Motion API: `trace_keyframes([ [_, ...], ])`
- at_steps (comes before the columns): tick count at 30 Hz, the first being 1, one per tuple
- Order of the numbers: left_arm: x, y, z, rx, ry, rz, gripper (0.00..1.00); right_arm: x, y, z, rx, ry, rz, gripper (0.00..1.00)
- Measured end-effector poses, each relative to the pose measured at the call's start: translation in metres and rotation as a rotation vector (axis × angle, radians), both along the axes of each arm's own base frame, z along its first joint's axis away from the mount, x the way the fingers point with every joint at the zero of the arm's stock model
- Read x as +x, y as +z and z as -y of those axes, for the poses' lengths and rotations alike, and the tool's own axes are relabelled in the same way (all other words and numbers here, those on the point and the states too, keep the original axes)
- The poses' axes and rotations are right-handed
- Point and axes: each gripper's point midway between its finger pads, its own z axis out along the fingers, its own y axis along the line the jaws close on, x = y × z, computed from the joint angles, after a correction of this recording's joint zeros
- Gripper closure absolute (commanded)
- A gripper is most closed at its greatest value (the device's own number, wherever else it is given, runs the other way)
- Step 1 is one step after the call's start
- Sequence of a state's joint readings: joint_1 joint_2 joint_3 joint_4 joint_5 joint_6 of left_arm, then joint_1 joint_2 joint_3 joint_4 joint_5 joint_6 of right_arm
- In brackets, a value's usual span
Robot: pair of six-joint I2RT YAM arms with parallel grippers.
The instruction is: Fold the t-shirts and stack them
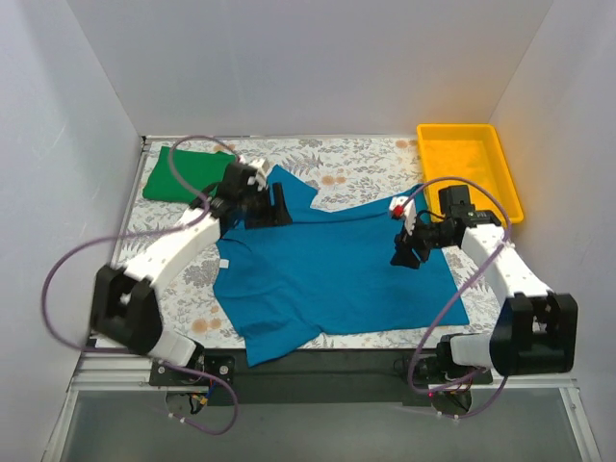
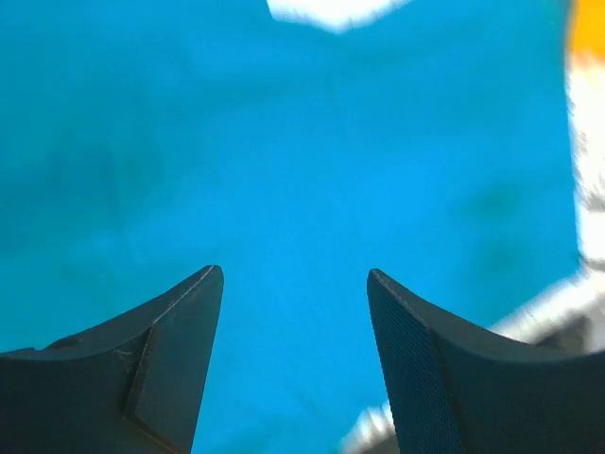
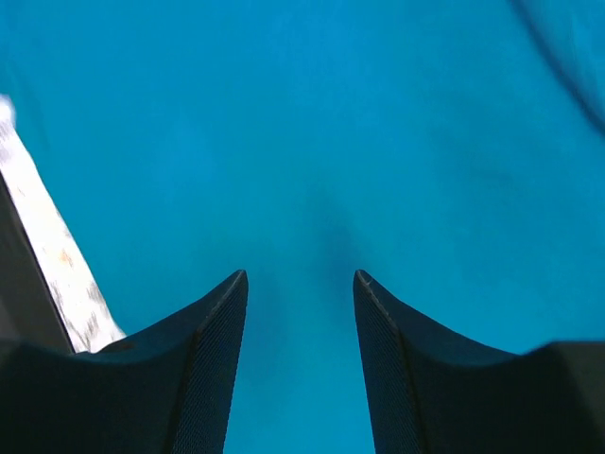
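A teal-blue t-shirt [image 1: 327, 274] lies spread across the middle of the patterned table, one sleeve reaching the front edge. A bright green t-shirt [image 1: 183, 175] lies folded at the back left corner. My left gripper [image 1: 277, 205] hovers over the blue shirt's back left part, near its neck; its jaws stand apart with only blue cloth [image 2: 293, 189] below and nothing between them. My right gripper [image 1: 406, 256] hangs over the shirt's right side, also open, with plain blue cloth [image 3: 302, 170] under its fingers [image 3: 203, 350].
A yellow plastic tray [image 1: 469, 168] stands at the back right corner. White walls close in the table on three sides. Purple cables loop off both arms. The floral tablecloth [image 1: 361, 159] shows behind the blue shirt.
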State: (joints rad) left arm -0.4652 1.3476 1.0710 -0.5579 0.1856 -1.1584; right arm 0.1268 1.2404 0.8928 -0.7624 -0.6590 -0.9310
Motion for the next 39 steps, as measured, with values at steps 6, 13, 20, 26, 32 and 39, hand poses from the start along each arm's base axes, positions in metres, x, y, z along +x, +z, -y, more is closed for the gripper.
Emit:
trace_keyframes([
  [6, 0.164, -0.043, -0.008, 0.068, 0.007, 0.096, 0.42, 0.04, 0.009, 0.012, 0.241, -0.166, -0.099, 0.45],
  [13, 0.273, -0.077, -0.054, 0.11, 0.036, 0.16, 0.49, 0.042, 0.025, 0.012, 0.347, -0.177, -0.094, 0.45],
  [20, 0.303, -0.105, -0.044, 0.097, -0.041, 0.186, 0.61, 0.041, 0.025, 0.008, 0.372, -0.171, -0.115, 0.45],
  [26, 0.311, -0.121, -0.034, 0.065, -0.076, 0.183, 0.61, 0.041, 0.024, 0.008, 0.374, -0.171, -0.12, 0.45],
  [32, 0.317, -0.132, -0.03, 0.044, -0.08, 0.185, 0.64, 0.041, 0.023, 0.008, 0.374, -0.173, -0.126, 0.45],
  [39, 0.321, -0.133, -0.028, 0.042, -0.075, 0.194, 0.68, 0.041, 0.022, 0.008, 0.375, -0.174, -0.131, 0.45],
])
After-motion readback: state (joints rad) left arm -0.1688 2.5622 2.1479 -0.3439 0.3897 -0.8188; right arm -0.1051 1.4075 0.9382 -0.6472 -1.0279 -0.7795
